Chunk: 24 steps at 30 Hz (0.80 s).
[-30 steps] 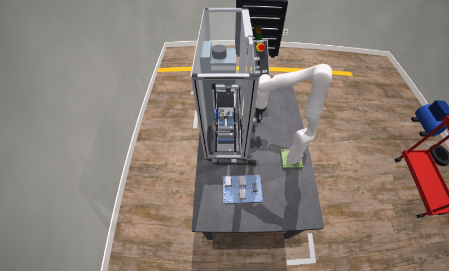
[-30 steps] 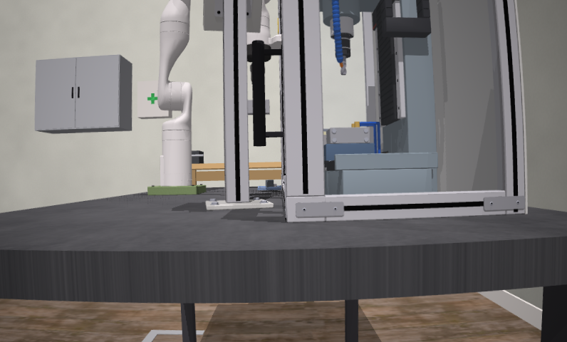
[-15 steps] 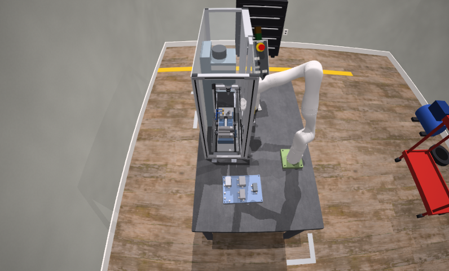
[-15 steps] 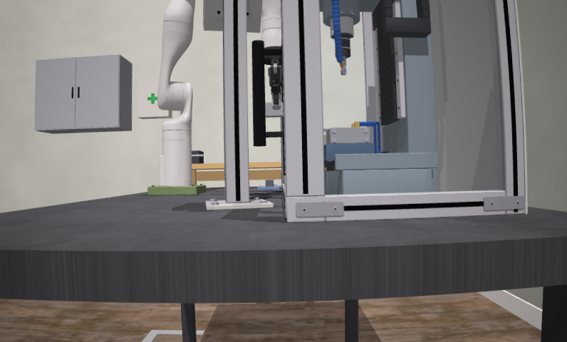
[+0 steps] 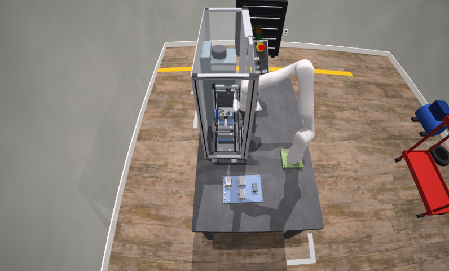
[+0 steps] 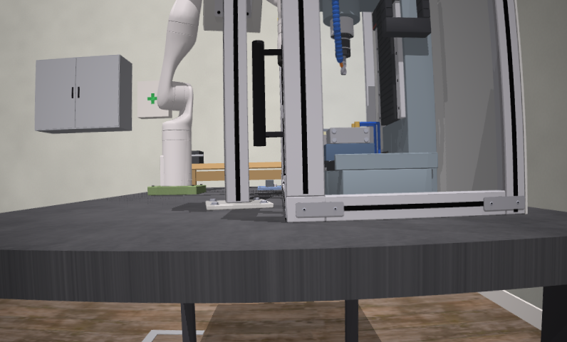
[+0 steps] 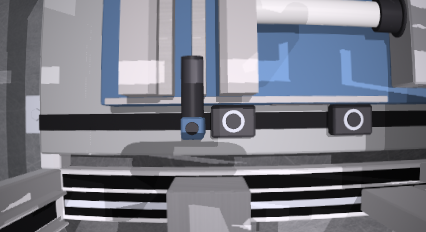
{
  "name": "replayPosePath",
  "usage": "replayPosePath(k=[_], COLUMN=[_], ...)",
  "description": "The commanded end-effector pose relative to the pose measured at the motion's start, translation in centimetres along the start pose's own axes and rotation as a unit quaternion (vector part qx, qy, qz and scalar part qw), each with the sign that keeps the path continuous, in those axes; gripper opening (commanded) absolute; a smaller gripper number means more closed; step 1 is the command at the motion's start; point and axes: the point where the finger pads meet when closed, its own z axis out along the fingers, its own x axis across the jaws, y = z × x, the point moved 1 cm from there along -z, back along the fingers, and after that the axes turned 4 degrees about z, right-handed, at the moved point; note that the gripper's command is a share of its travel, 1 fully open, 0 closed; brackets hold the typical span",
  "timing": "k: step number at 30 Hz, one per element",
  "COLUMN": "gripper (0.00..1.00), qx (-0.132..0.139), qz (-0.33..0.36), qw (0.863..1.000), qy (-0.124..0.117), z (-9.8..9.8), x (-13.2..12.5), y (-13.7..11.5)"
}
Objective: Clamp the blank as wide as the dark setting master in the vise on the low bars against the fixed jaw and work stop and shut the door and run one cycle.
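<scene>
My gripper is shut on a plain metal blank, which shows at the bottom of the wrist view; the fingertips are not visible there. The blank is at the open doorway, over the door rails and short of the work stop. The fixed jaw and the moving jaw stand apart, with two low bars upright between them. The dark setting master stands on the blue plate with other blanks. The amber lamp looks unlit.
Guard posts stand close around the arm. The door handle is beside the near post. The control column stands outside the guard. The spindle tool hangs above the vise. Dark clamps sit beside the work stop.
</scene>
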Motion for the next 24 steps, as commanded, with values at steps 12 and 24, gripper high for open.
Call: replayPosePath(k=[12, 24], gripper=[0.1, 0.1], qx=[-0.002, -0.002], qz=[0.0, 0.0], qw=[1.0, 1.0], qy=[0.002, 0.002], z=[0.6, 0.8], x=[-0.6, -0.8], y=[-4.5, -5.4])
